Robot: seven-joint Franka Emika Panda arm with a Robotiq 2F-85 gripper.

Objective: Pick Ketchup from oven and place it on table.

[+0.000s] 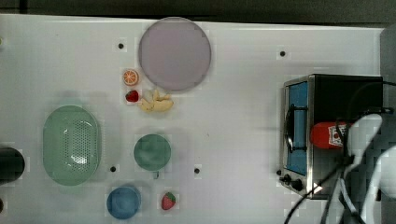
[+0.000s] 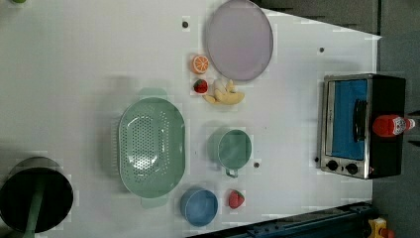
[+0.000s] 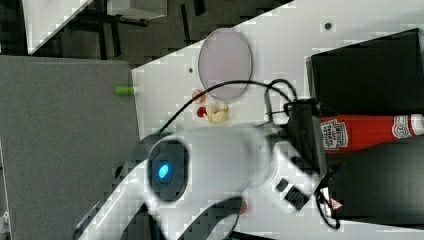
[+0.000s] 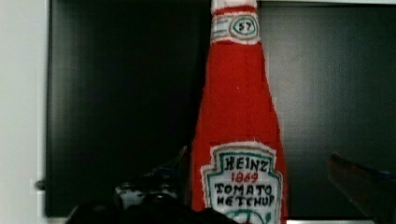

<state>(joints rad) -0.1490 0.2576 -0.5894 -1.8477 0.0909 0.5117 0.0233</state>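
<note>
— Ketchup [image 1: 327,135] in the top view: we see its red body on the oven's [image 1: 348,93] black roof.
— Left view: we see it [image 2: 391,125] lying there, white-capped.
— Right view: red bottle [image 3: 365,132], shield label, beside our arm.
— Wrist view: label [image 4: 240,184] faces us; hand [image 4: 254,186] spread apart around it, untouching.

Three views overhead; wrist view hugs ketchup [image 4: 238,116].
</note>
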